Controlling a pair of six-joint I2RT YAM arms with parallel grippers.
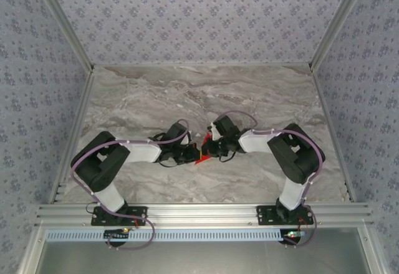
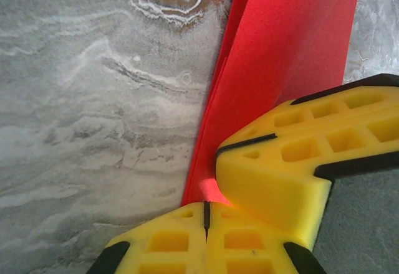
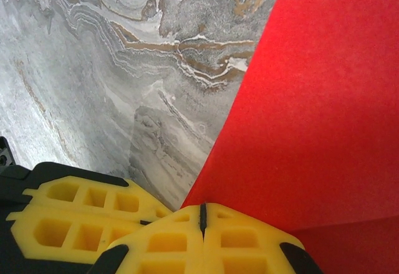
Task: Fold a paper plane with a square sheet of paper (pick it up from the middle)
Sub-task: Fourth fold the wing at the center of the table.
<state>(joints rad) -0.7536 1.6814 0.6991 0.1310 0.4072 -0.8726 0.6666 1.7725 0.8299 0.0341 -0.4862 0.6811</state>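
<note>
Starting on the left: left gripper [image 1: 187, 154] pinched almost shut on the red paper [image 1: 201, 157], nipping it right at a bottom corner by the look of the left wrist view. Paper standing up off the table [image 1: 187, 93] between the two arms, roughly mid-table and a bit toward the near side. More than one layer visible along its left edge, so apparently part-folded. Moving right: right gripper [image 1: 211, 149] clamped fully shut on the same paper, tips right up against the left ones, yellow on yellow. Can't tell whether actually touching.

Now the worrying bit. Two tight pinches that close together on thin paper = easy tear with any pull apart or twist out of sync. Tiny bites near the edge too, so could slip out of one pinch and flop, wrecking the alignment of the layers. Crowded fingers as well: could knock into each other on the next move and crumple the crease or add a stray wrinkle. And with most of the paper sticking up unsupported, might sag or curl the wrong way before getting pressed flat. Just guessing from the pose, mind.

Head count: one piece of red paper, two arms, two grippers (both busy holding it), one marble-look table.
</note>
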